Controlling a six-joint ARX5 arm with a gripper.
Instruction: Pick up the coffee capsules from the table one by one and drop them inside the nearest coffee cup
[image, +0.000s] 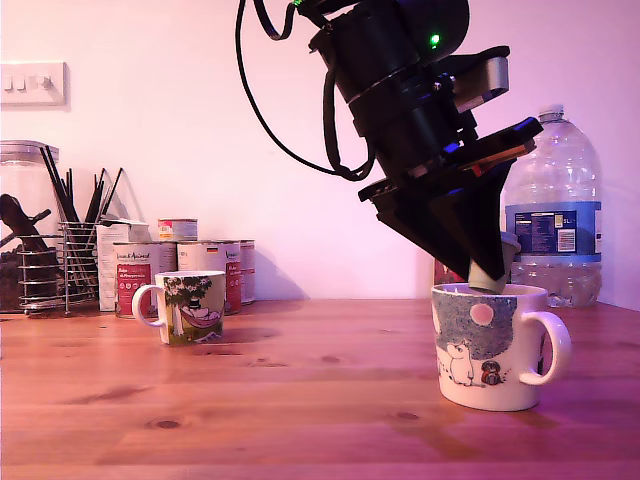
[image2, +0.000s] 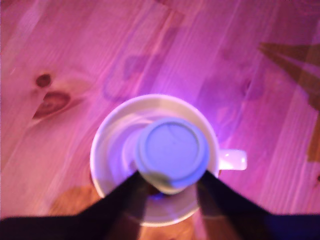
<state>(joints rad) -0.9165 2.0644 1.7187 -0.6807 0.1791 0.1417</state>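
The gripper (image: 487, 272) is pinching a capsule (image2: 171, 152) over the cup (image: 490, 350); releasing off-centre risks it glancing off the rim.

A smaller white mug (image: 187, 306) with a tree picture stands before a row of tins (image: 180, 268); a wire utensil holder (image: 60, 262) (far left), a plastic water bottle (image: 555, 230) far right

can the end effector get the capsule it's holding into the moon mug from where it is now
Probably yes. The end effector holds the small pale grey-green plastic capsule right over the open mouth of the large white moon-print mug, and the wrist view shows nothing between them, so a release should drop it in.
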